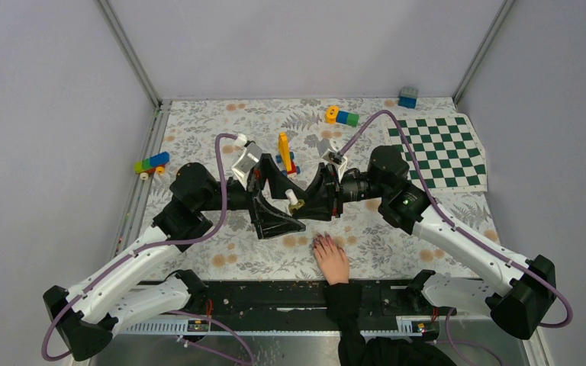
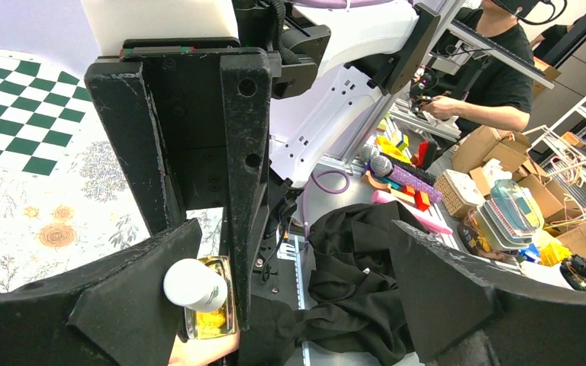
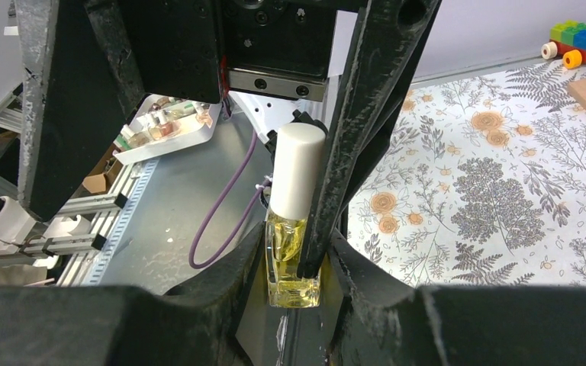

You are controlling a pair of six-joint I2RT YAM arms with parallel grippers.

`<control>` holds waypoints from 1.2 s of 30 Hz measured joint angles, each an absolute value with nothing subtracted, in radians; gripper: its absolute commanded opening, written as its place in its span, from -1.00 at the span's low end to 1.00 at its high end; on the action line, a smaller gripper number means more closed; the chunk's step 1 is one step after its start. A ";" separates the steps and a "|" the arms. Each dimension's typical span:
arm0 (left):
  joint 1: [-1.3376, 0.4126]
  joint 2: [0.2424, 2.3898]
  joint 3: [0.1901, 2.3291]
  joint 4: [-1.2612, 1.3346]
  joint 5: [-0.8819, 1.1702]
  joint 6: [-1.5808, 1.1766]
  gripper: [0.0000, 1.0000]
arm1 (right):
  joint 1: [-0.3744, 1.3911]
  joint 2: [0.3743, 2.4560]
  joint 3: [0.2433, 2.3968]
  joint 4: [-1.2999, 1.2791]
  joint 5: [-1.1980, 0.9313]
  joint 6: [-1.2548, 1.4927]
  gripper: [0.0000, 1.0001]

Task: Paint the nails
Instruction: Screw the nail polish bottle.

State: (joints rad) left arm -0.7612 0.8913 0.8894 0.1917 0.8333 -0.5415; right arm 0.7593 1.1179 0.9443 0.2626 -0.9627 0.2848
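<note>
the step in hand looks like opening the polish, not painting yet. the right gripper (image 3: 294,288) is clamped narrow on the base of a small square glass bottle of yellow liquid (image 3: 291,255), holding it upright between the two arms. the left gripper (image 2: 294,255) stands at its widest and holds nothing. its black fingers (image 3: 355,130) bracket the bottle's rounded white cap (image 3: 296,171), one of them right beside the cap. whether it touches i cannot tell.

the nails (image 1: 321,241) are tiny dark tips on a pale human hand (image 1: 333,261) in a black sleeve. it lies palm down on the floral tablecloth (image 1: 397,244), just toward the arm bases from both grippers and below the raised bottle.

the next move likely calls for the left gripper to centre on the cap, close and twist while the right one keeps the glass from turning. the cap is smooth, glossy and slightly tapered, so a grip near its top could slide off. the glass is hard, slick and flat-sided, which suits the right gripper's flat pads. the gripper fingers are matte black plastic, scuffed at the edges.
</note>
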 measured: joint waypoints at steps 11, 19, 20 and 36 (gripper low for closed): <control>-0.757 0.891 0.873 0.220 0.825 -0.540 0.98 | 0.760 1.113 0.944 0.250 -0.931 0.262 -1.00; -0.757 0.884 0.867 0.222 0.806 -0.539 0.97 | 0.764 1.112 0.944 0.251 -0.910 0.251 -1.00; -0.757 0.881 0.864 0.225 0.803 -0.539 0.97 | 0.766 1.112 0.944 0.251 -0.905 0.250 -1.00; -0.757 0.845 0.823 0.263 0.727 -0.552 0.97 | 0.776 1.111 0.935 0.282 -0.854 0.250 -1.00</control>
State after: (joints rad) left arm -0.7570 0.8452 0.8230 0.2634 0.7265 -0.5518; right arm 0.7757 1.1114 0.9352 0.2821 -0.8539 0.2497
